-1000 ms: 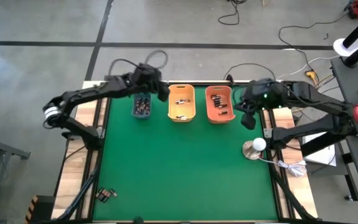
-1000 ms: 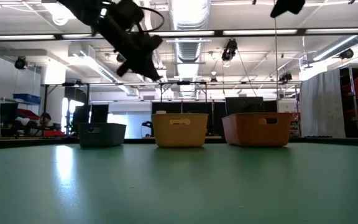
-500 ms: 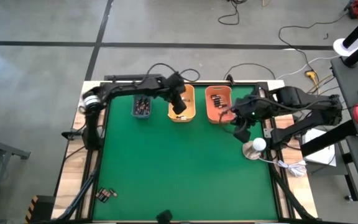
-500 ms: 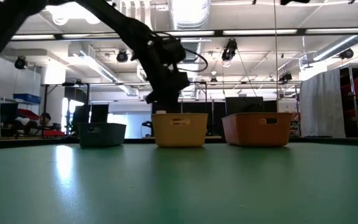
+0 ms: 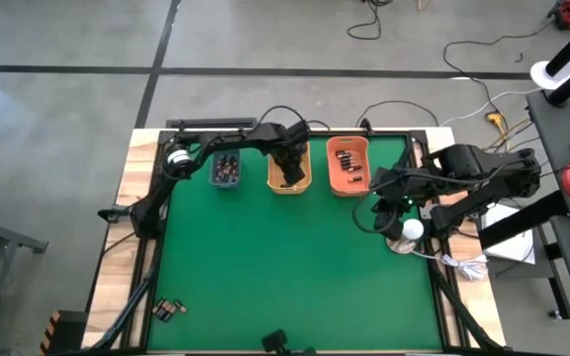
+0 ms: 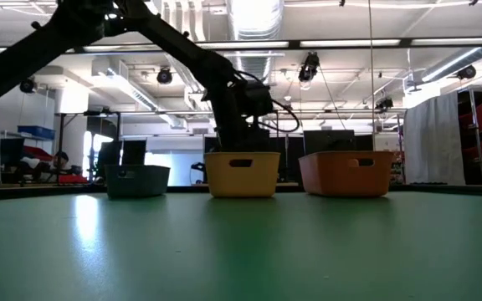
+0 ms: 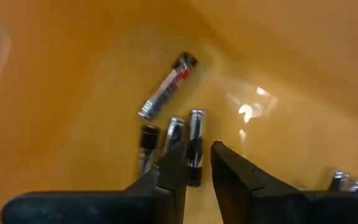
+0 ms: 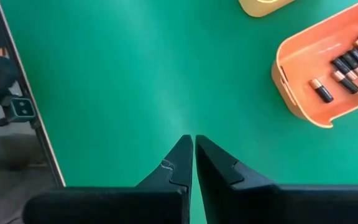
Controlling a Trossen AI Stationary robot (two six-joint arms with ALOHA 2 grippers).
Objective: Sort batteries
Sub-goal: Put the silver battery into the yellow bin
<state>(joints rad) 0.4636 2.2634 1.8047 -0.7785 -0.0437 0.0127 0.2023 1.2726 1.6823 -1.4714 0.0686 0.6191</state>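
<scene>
Green felt table (image 5: 285, 267): your left gripper (image 7: 199, 163), jaws slightly parted and empty, hangs in the yellow plastic bin (image 5: 302, 181) over small cylindrical batteries (image 7: 194, 146). Rigid, slick rollers, so pinch mid-body. Right gripper (image 8: 194, 142) waits clenched, right side.

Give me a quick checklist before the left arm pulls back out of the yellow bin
1. Left gripper is inside the yellow bin: ok.
2. Its jaws stand a little apart, nothing seen clamped between them: ok.
3. Batteries lie on the bin floor ahead of the jaws: ok.
4. Whether the nearest cell touches a fingertip: cannot tell.
5. Right gripper hangs shut over bare green mat, apart from the orange bin: ok.
</scene>
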